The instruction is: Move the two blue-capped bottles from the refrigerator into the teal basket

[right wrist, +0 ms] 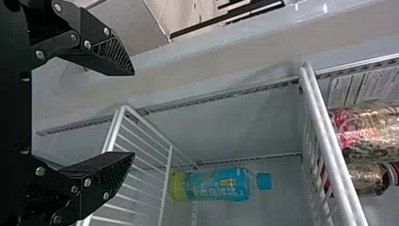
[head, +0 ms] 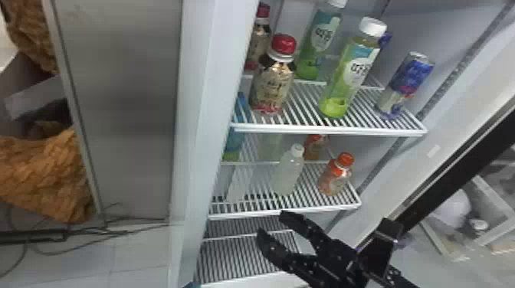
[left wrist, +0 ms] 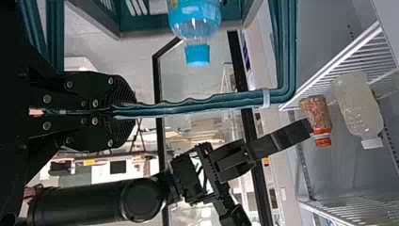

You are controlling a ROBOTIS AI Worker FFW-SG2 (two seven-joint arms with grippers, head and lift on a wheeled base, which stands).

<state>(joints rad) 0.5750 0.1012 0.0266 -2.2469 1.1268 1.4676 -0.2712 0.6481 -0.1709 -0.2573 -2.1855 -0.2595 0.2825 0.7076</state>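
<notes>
In the head view my right gripper (head: 273,226) stands open in front of the refrigerator, below the middle shelf's front edge. The right wrist view has the right gripper (right wrist: 132,115) with nothing between its fingers; farther in, a blue-capped bottle (right wrist: 214,184) stands upright on a wire shelf. That bottle (head: 234,140) is partly hidden at the middle shelf's left side in the head view. My left gripper (left wrist: 128,111) is shut on the handle of the teal basket (left wrist: 207,103) in the left wrist view. Another blue-capped bottle (left wrist: 194,20) is at the basket.
The upper shelf (head: 329,132) holds red-capped bottles (head: 273,82), white-capped green bottles (head: 350,72) and a blue can (head: 408,82). A pale bottle (head: 288,172) and an orange-capped bottle (head: 336,176) stand on the middle shelf (head: 283,211). The refrigerator's side wall (head: 199,126) rises at the left.
</notes>
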